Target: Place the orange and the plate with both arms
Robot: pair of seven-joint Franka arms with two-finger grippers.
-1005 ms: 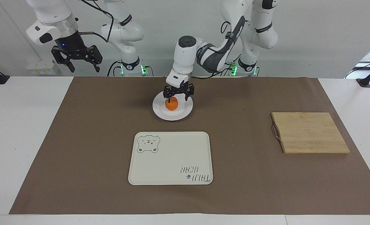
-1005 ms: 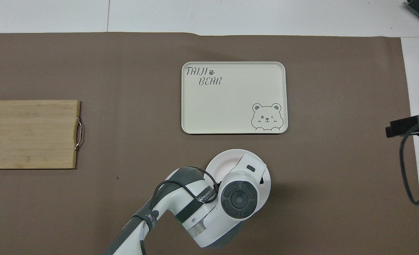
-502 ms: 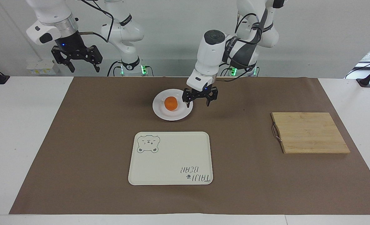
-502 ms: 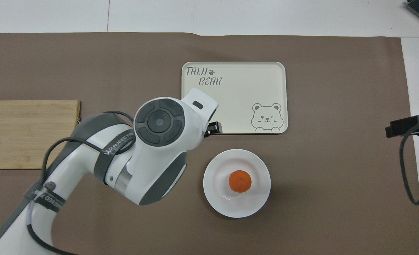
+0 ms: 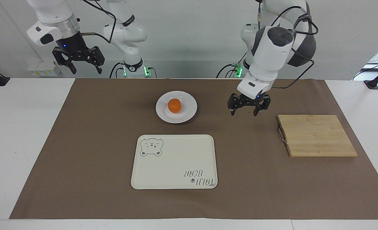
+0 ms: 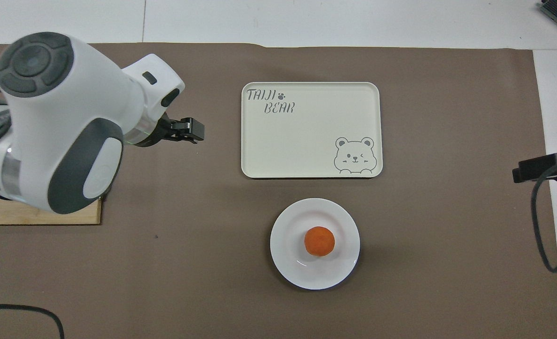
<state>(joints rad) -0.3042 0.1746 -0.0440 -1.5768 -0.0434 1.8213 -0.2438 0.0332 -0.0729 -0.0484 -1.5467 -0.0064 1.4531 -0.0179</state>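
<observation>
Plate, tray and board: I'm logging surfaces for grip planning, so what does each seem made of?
Plate: glossy white, probably glazed ceramic or melamine; its rim glints.
Tray: matte cream, likely plastic or melamine; printed bear and lettering, rounded raised rim.
Board: bamboo or wood; parallel glued strips and grain show, with a metal wire handle on one end.

Small, round, bright-orange orange (image 5: 174, 105) (image 6: 319, 241) resting near the middle of the plate (image 5: 163, 114) (image 6: 287, 263) — free of both grippers. Plate round, glossy white, shallow, plain-rimmed — flat on the brown mat, upright, much larger than the fruit. Set about midway between the arms' ends of the table, just nearer to the robots than the cream bear tray (image 5: 173, 166) (image 6: 306, 150), apart from it.
</observation>
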